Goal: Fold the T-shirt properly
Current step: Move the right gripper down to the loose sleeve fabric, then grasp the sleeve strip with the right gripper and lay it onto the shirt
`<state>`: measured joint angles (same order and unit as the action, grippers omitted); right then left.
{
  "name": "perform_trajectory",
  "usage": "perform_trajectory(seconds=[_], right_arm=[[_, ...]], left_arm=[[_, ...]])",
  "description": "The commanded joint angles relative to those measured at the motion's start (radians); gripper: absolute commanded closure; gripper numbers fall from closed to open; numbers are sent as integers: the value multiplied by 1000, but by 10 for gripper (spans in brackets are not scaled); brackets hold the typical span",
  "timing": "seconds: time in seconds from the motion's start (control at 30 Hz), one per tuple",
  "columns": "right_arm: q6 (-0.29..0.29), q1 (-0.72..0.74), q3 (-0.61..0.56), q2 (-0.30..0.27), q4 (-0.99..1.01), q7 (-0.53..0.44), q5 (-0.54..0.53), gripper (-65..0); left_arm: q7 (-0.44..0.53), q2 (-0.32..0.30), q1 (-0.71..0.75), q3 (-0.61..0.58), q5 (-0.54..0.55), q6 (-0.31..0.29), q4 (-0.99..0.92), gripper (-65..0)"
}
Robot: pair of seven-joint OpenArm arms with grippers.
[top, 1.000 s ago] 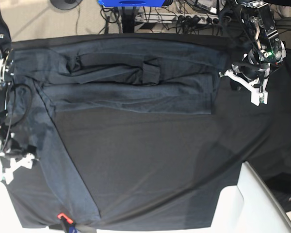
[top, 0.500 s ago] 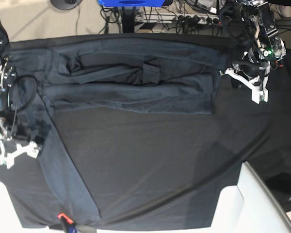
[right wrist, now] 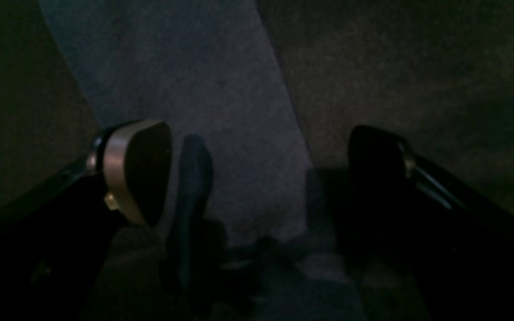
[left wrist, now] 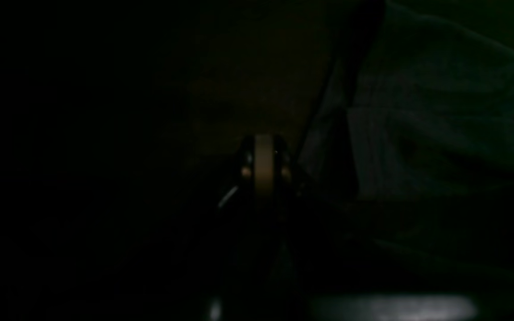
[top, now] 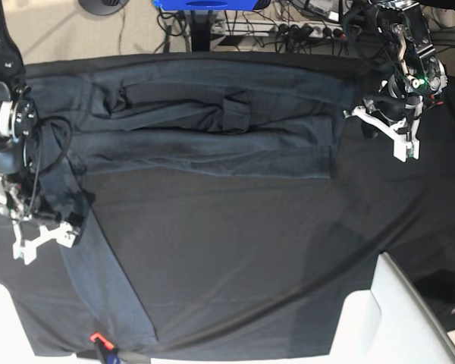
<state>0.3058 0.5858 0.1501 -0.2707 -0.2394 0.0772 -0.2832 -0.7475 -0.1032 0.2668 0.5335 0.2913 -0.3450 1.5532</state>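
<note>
The T-shirt (top: 212,121), dark slate-grey, lies in a wide folded band along the far side of the black cloth (top: 250,250). One long sleeve (top: 110,288) runs slantwise down the left toward the near edge. My right gripper (top: 44,241) is open at the sleeve's left edge. In the right wrist view its fingers (right wrist: 136,171) stand wide apart over the sleeve (right wrist: 185,89) with nothing between them. My left gripper (top: 394,135) sits just off the shirt's right end. In the dark left wrist view it (left wrist: 263,169) is shut and empty, with shirt folds (left wrist: 417,133) to its right.
A white panel (top: 398,318) juts in at the near right corner. A small red-orange tag (top: 97,337) lies at the near edge by the sleeve end. Cables and a power strip (top: 303,30) run along the floor behind the table.
My right gripper has moved down and rightward onto the sleeve's edge and opened a little wider. The left arm has barely shifted.
</note>
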Motion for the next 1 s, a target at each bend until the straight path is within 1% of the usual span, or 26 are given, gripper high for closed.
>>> perform_trajectory(seconds=[0.0,0.03,0.1,0.17,0.27,0.33,0.37,0.43,0.47,0.57,0.6,0.67,0.77,0.83,0.87,0.97], right_arm=[[5,26,-1,-14,-11,-7,-9,-584],[5,26,-1,-14,-11,-7,-9,-563],[5,26,-1,-14,-11,-6,-9,-483],[5,20,-1,-14,-11,-6,-9,-359],[5,16,-1,-14,-13,-6,-9,-192],[5,16,1,-14,-16,-6,-9,-102],[5,16,1,-14,-19,-6,-11,-65],[5,16,3,-14,-21,-6,-12,-21],[6,13,3,-14,-35,-6,-12,-5],[6,-48,3,-12,-145,-6,-14,0],[6,-79,4,-11,-214,-6,-15,0],[6,-145,3,12,-346,9,-15,0],[0,-241,3,26,-578,106,-14,0],[-1,-287,6,31,-710,200,-17,0],[-1,-315,9,43,-763,246,-17,0],[-3,-402,10,72,-944,350,-15,0]], left_arm=[[16,-13,6,4,9,-6,17,0],[16,-13,7,4,9,-6,19,0],[16,-13,12,4,9,-6,20,0],[16,-13,13,4,9,-6,22,0],[16,-13,13,6,9,-6,23,0],[16,-13,13,6,9,-6,25,0],[16,-13,13,6,9,-6,26,0],[13,-13,15,6,9,-6,42,0],[10,-13,25,6,9,-6,63,0],[12,-14,81,7,9,-6,148,0],[12,-14,99,7,9,-6,172,0],[10,-25,130,7,9,-6,206,0],[12,-45,167,7,9,-6,217,0],[12,-56,173,7,9,-6,211,0],[13,-56,182,9,9,-6,209,0],[15,-56,188,64,9,-6,209,0]])
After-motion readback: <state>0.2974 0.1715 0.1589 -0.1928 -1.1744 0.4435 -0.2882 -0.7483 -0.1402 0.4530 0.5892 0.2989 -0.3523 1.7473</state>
